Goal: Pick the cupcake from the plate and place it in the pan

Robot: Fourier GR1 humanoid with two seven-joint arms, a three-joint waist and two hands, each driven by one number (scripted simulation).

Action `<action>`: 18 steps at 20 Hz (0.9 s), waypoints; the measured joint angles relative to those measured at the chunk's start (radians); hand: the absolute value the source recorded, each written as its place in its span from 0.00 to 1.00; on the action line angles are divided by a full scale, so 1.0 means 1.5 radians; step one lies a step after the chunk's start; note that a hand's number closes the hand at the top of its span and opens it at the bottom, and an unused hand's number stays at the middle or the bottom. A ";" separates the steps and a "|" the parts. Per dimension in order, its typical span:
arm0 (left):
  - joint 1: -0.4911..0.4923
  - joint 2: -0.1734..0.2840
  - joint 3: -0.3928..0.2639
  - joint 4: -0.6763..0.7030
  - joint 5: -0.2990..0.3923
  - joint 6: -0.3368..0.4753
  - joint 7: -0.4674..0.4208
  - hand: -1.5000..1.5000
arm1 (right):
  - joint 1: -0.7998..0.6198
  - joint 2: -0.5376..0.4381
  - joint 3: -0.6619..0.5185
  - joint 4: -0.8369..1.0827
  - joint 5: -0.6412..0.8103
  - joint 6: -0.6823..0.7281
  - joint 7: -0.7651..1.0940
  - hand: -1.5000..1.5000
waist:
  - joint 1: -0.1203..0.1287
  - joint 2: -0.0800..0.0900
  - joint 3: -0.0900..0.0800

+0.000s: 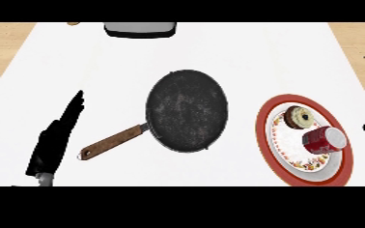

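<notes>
A white plate [281, 140] with a red rim lies at the right of the counter. On it sits a small brown cupcake [299, 117] with pale topping, and beside that a red cup [324, 140] lying on its side. A black pan [187, 109] with a wooden handle [110, 144] rests in the middle, its handle pointing to the lower left. My left hand [55, 140] shows at the lower left, fingers straight and pointing up, well left of the pan and holding nothing. The right hand does not show.
A grey, dark-edged appliance [140, 29] stands at the far edge of the white counter. Wooden surface shows at the far left [14, 38] and far right corners.
</notes>
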 measured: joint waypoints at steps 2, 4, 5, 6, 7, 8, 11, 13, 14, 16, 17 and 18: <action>0.000 -0.002 0.004 -0.001 -0.005 -0.002 0.003 0.50 | -0.025 0.012 0.018 -0.005 0.015 0.017 0.029 0.00 | -0.001 0.000 0.000; -0.002 -0.007 0.006 -0.002 -0.012 -0.004 0.008 0.50 | -0.052 0.027 0.030 -0.005 0.031 0.032 0.056 0.00 | -0.002 0.000 0.000; 0.005 -0.010 0.005 -0.013 -0.016 -0.002 0.012 0.50 | -0.068 0.034 0.034 -0.001 0.036 0.039 0.075 0.00 | -0.001 0.000 0.000; 0.011 -0.009 0.006 -0.017 -0.017 -0.005 0.013 0.50 | -0.083 0.042 0.039 -0.007 0.036 0.046 0.104 0.00 | -0.001 -0.001 0.000; 0.009 -0.012 0.009 -0.009 -0.020 -0.007 0.007 0.50 | -0.095 0.049 0.041 -0.010 0.037 0.055 0.128 0.00 | -0.003 -0.001 0.000; 0.010 -0.015 0.011 -0.007 -0.020 -0.009 0.006 0.50 | -0.103 0.059 0.047 -0.013 0.040 0.062 0.147 0.00 | -0.003 -0.001 0.000; 0.012 -0.012 0.026 -0.013 -0.019 -0.022 0.010 0.50 | -0.126 0.070 0.054 -0.008 0.049 0.100 0.183 0.00 | -0.004 -0.001 0.000; 0.011 -0.015 0.026 -0.029 -0.029 -0.020 0.027 0.50 | -0.145 0.084 0.061 -0.006 0.061 0.115 0.209 0.00 | -0.004 -0.001 0.000; 0.016 -0.020 0.024 -0.032 -0.034 -0.017 0.027 0.50 | -0.154 0.090 0.068 0.001 0.070 0.124 0.217 0.00 | -0.003 -0.001 0.000; 0.017 -0.025 0.023 -0.035 -0.041 -0.018 0.029 0.50 | -0.165 0.102 0.082 0.005 0.089 0.140 0.233 0.00 | -0.003 -0.001 0.000; 0.015 -0.029 0.024 -0.032 -0.043 -0.018 0.027 0.50 | -0.172 0.111 0.091 0.006 0.098 0.146 0.245 0.00 | -0.004 -0.001 0.000; 0.014 -0.029 0.028 -0.026 -0.043 -0.021 0.023 0.50 | -0.174 0.117 0.101 0.011 0.109 0.153 0.251 0.00 | -0.003 0.000 0.000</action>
